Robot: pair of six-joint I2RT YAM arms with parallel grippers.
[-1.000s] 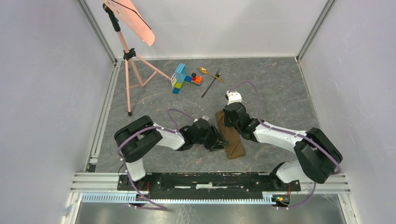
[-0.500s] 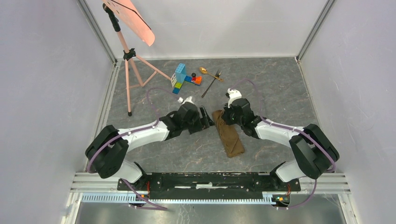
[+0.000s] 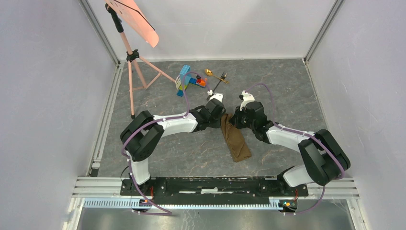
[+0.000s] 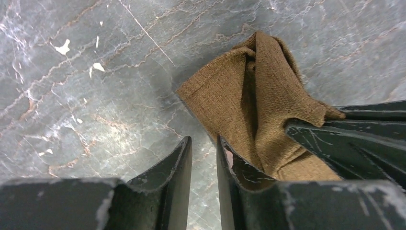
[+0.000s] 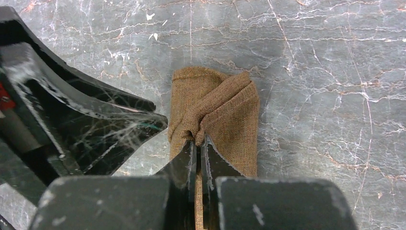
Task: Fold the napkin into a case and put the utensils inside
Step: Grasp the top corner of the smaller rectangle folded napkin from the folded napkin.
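From above, you see the brown woven cloth napkin [image 3: 236, 141] lying as a long folded strip on the grey marbled tabletop [image 3: 287, 86], between your two arms. Your left gripper [image 3: 223, 117] and right gripper [image 3: 233, 120] meet at its far end. The small gold-coloured spoon [image 3: 210, 73] and thin dark metal fork [image 3: 219, 82] lie well beyond it, beside the colourful toy blocks [image 3: 184, 79]. A pink tripod stand [image 3: 135, 67] is at far left.

In your left wrist view, the jaws stand a narrow slit apart with only tabletop between them. One finger [image 4: 234, 177] overlaps the napkin's edge.

In your right wrist view, the jaws are pinched tight on a gathered fold at the napkin's end.
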